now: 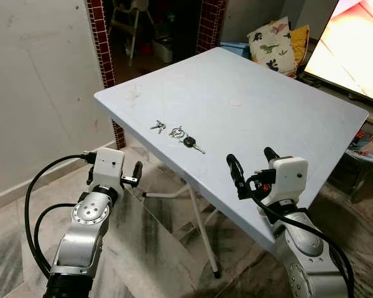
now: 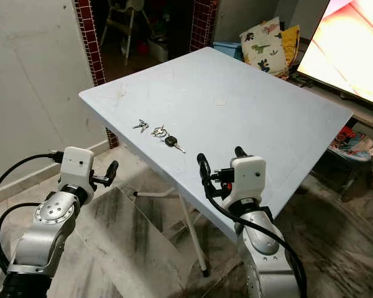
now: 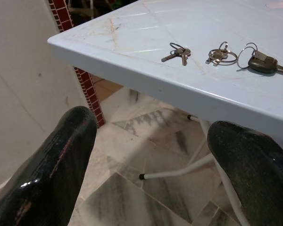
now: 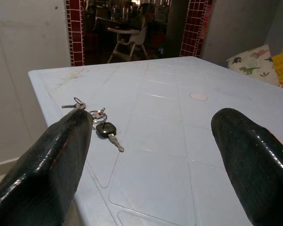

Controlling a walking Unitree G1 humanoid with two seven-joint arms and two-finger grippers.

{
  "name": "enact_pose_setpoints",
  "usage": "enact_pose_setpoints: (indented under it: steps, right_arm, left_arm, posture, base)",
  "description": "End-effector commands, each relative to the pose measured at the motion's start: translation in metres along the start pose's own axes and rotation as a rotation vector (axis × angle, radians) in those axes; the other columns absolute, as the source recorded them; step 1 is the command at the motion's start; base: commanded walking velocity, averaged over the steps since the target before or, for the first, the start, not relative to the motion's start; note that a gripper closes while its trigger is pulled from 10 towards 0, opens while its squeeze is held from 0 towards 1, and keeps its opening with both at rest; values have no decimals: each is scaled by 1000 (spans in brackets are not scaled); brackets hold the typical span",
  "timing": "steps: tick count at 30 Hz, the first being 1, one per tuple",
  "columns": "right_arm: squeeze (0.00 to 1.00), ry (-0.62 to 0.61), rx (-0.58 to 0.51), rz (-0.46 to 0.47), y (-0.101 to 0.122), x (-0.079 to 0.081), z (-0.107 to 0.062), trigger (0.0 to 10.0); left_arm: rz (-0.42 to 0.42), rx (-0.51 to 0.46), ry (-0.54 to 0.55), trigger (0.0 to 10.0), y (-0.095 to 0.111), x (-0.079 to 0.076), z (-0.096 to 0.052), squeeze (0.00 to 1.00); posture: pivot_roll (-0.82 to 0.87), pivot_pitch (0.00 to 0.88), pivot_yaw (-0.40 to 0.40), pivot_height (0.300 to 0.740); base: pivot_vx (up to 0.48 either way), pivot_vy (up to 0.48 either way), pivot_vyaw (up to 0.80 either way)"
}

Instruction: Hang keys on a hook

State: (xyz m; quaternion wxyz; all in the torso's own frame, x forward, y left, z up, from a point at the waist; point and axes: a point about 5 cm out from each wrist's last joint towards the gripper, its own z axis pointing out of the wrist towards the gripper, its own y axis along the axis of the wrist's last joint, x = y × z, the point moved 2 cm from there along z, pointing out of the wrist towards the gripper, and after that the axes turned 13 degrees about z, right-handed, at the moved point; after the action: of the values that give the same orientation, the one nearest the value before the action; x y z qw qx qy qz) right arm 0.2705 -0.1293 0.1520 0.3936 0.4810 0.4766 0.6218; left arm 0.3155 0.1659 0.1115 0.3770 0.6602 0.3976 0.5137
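Three key sets lie in a row near the left front edge of a pale blue plastic table (image 1: pixel 280 112): a small pair of keys (image 1: pixel 158 126), a ring bunch (image 1: pixel 177 131) and a black-headed key (image 1: pixel 191 143). My right gripper (image 1: pixel 250 156) hovers open over the table's near edge, to the right of the keys and nearer me, with nothing between its fingers. Along its fingers the black-headed key (image 4: pixel 107 130) lies ahead beside one finger. My left gripper (image 1: pixel 134 174) stands open off the table's left side, a little higher than its top; the small keys (image 3: pixel 178 52) show above it.
White folding legs (image 1: pixel 202 230) stand under the table on a marble floor. A plain wall is at the left, with red brick pillars (image 1: pixel 99 37) and a high chair (image 1: pixel 127 18) in the doorway behind. Dinosaur cushions (image 1: pixel 268 38) and a lit screen (image 1: pixel 354 49) sit at the right.
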Motion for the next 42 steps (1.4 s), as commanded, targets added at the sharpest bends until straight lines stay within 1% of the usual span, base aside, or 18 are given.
enact_pose_setpoints:
  steps: [1,3,4,6,8,11,14,29,34,35,42]
  right_arm:
    - [0,-27,31,-34,-8,-4,-1,10000]
    - [0,-37,43,-48,-15,-4,-1,10000]
    - [0,-32,50,-47,-16,-4,-1,10000]
    - [0,-27,75,-43,-18,-3,-2,10000]
    - [0,7,107,-3,-21,-1,-4,10000]
    - [0,16,116,6,-23,-2,-5,10000]
    - [0,42,114,25,-24,1,-5,10000]
    - [0,63,131,25,-28,3,-8,10000]
    - [0,74,133,29,-29,4,-7,10000]
    - [0,76,132,28,-29,5,-7,10000]
    - [0,84,129,30,-29,6,-6,10000]
  left_arm:
    - [-24,-9,-50,10000,3,-13,-1,0]
    - [-51,-36,-80,10000,10,-25,-1,0]
    - [-57,-42,-85,10000,11,-27,-1,0]
    - [-59,-43,-85,10000,11,-26,-1,0]
    - [-64,-51,-79,10000,13,-22,0,0]
    - [-65,-53,-74,10000,13,-20,1,0]
    - [-67,-56,-73,10000,14,-20,1,0]
    - [-81,-51,-84,10000,12,-21,-2,0]
    - [-71,-53,-86,10000,12,-21,-1,0]
    - [-56,-51,-81,10000,11,-20,-1,0]
    - [-54,-51,-84,10000,10,-20,-1,0]
  posture:
    - [70,0,-92,740]
    - [71,0,-93,740]
    - [72,0,-93,740]
    - [72,0,-93,740]
    - [73,0,-93,740]
    - [72,0,-92,740]
    - [71,0,-93,740]
    - [72,0,-93,740]
    - [75,0,-93,740]
    - [76,0,-93,740]
    - [77,0,-91,740]
  base:
    - [0,0,0]
    - [0,0,0]
    - [0,0,0]
    - [0,0,0]
    - [0,0,0]
    - [0,0,0]
    - [0,0,0]
    - [0,0,0]
    - [246,0,0]
    - [244,0,0]
    - [257,0,0]
